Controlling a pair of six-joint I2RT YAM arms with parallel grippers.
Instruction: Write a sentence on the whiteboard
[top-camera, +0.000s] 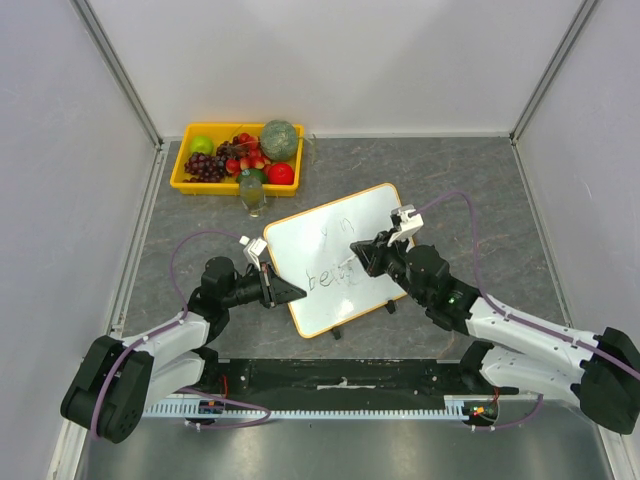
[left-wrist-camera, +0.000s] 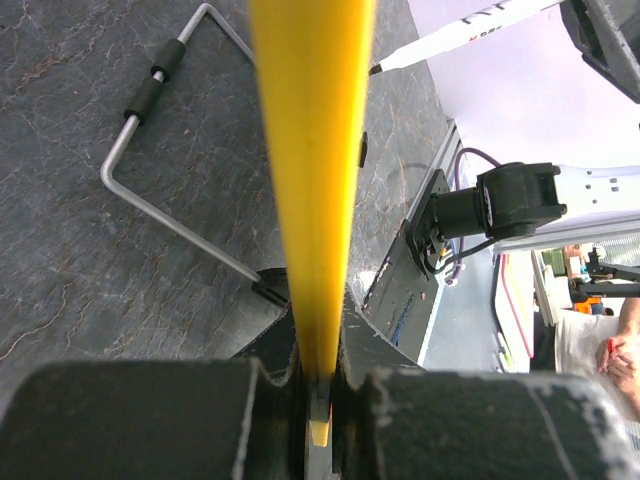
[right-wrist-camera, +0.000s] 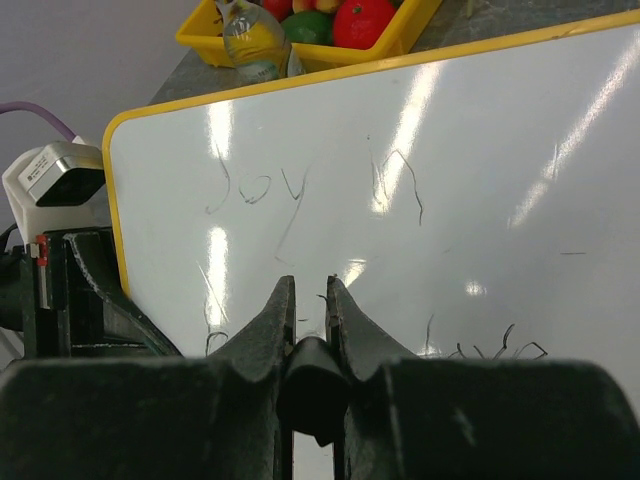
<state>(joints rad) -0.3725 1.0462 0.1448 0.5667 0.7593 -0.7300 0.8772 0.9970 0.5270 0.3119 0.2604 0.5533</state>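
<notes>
The whiteboard, white with a yellow frame, stands tilted at the table's middle. My left gripper is shut on its left yellow frame edge, which runs up between the fingers of the left gripper. My right gripper is over the board's face, shut on a dark-ended marker. In the left wrist view the marker points its tip at the board. The sentence reads "Joy in" on its upper line. A lower line runs beneath it, partly hidden by the right gripper.
A yellow fruit tray sits at the back left, with a small bottle just in front of it. The board's wire stand rests on the grey table behind it. Two small black clips sit on the board's near edge. Enclosure walls stand on both sides.
</notes>
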